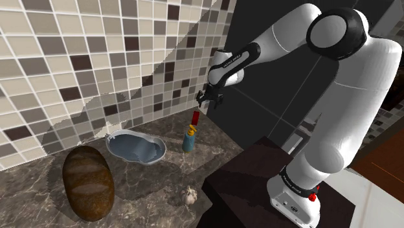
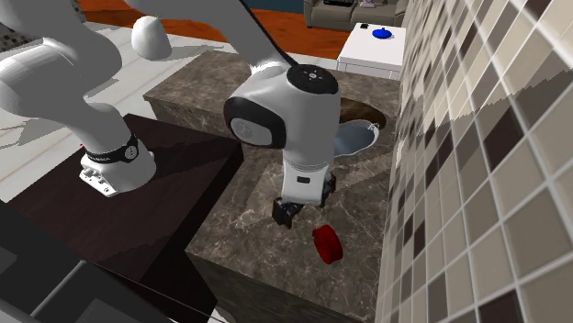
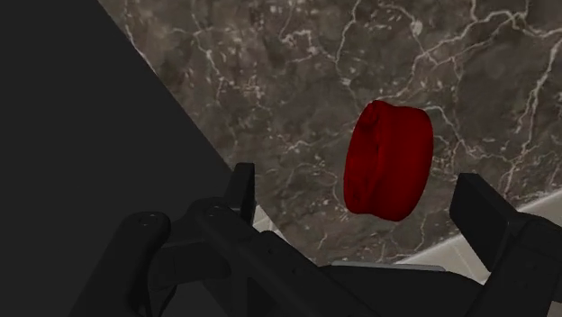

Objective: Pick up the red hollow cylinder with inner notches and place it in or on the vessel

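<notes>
Your pincer hung over the dark marble counter with its jaws spread wide and clamped on nothing. In the wrist view the two black fingers stood well apart. The red cylinder lay on the counter beyond them, nearer one finger than the other and touched by neither.

The cylinder stood on its rim on the marble, close to the tiled wall. In the shoulder view you had it at about seven o'clock from the pincer, just beside it in the picture. In the second exterior view it sat at about four o'clock from the pincer, near but apart.

The vessel, a shallow blue-grey dish, rested on the same counter at about eight o'clock from the cylinder in the shoulder view, apart from it. A small blue-and-yellow item stood at six o'clock from the cylinder. A brown bread loaf lay at about seven o'clock from the vessel.
</notes>
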Controlling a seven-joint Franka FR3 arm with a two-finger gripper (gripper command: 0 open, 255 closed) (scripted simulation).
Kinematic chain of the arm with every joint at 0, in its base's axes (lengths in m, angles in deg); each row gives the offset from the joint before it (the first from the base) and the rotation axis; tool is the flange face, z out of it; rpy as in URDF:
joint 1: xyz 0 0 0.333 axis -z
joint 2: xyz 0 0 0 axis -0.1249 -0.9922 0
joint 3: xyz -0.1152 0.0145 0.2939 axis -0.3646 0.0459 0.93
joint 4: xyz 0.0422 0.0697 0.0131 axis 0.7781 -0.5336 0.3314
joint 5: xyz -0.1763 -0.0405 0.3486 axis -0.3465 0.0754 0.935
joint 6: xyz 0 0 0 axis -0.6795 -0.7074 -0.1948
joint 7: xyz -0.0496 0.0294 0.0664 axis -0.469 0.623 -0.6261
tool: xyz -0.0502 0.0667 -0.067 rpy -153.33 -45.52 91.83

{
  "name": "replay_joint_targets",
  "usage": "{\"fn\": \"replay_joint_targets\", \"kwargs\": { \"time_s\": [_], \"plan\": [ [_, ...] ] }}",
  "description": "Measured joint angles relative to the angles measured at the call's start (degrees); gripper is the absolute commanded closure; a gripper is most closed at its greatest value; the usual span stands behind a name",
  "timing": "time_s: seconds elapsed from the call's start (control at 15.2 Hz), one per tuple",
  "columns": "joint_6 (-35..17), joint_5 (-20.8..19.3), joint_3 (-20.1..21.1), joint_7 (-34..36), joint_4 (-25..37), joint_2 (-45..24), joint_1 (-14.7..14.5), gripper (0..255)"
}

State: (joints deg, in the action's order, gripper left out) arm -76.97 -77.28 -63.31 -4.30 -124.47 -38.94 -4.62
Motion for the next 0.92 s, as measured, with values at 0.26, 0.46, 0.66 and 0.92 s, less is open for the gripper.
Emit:
{"fn": "replay_joint_targets", "kwargs": {
  "time_s": [0.26,0.46,0.66,0.92],
  "plan": [
    [-3.35,0.81,-0.36,1.97,7.06,-8.95,-0.06,0],
    [-4.99,1.26,-0.52,2.59,10.66,-13.62,0.1,0],
    [-6.39,1.33,-0.53,2.63,11.6,-15.87,0.14,0],
    [-7.87,1.34,-0.52,2.73,12.46,-18.21,0.04,0]
  ]
}}
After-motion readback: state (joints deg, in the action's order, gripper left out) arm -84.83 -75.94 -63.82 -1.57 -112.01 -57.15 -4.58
